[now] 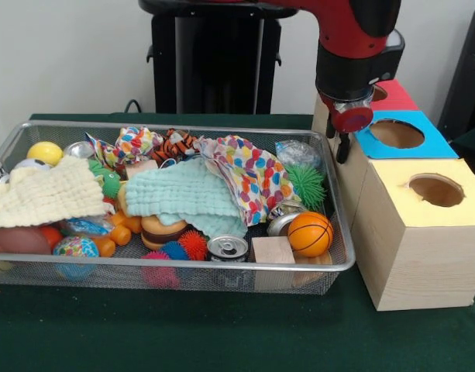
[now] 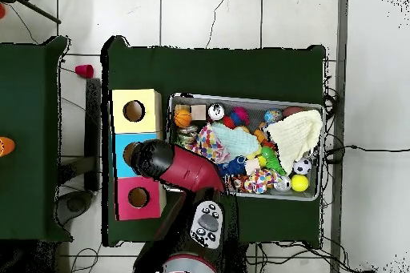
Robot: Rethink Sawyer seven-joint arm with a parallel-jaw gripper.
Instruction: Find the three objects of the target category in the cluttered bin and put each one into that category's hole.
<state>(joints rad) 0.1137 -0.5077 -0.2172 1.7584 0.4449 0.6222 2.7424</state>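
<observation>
The silver wire-mesh bin [image 1: 336, 262] is full of toys and cloths. One see-through crinkly bottle [image 1: 297, 153] lies at its far right corner, beside a green spiky ball. Another see-through item with a blue label [image 1: 86, 225] lies near the front left, and I cannot tell whether it is a bottle. My gripper [image 1: 342, 143] hangs empty between the bin's right rim and the blue-topped box [image 1: 431, 147], just left of its round hole [image 1: 397, 133]. In the overhead view the red arm [image 2: 172, 166] covers the gripper and part of the blue box [image 2: 120, 146].
The red-topped box [image 1: 396, 97] stands behind the blue one and the yellow-topped box [image 1: 423, 232] in front. Silver cans [image 1: 227, 248] [image 1: 282, 223], an orange ball [image 1: 310, 233], a wooden block [image 1: 273, 250], a mint cloth [image 1: 187, 194] and a cream cloth [image 1: 43, 198] lie in the bin.
</observation>
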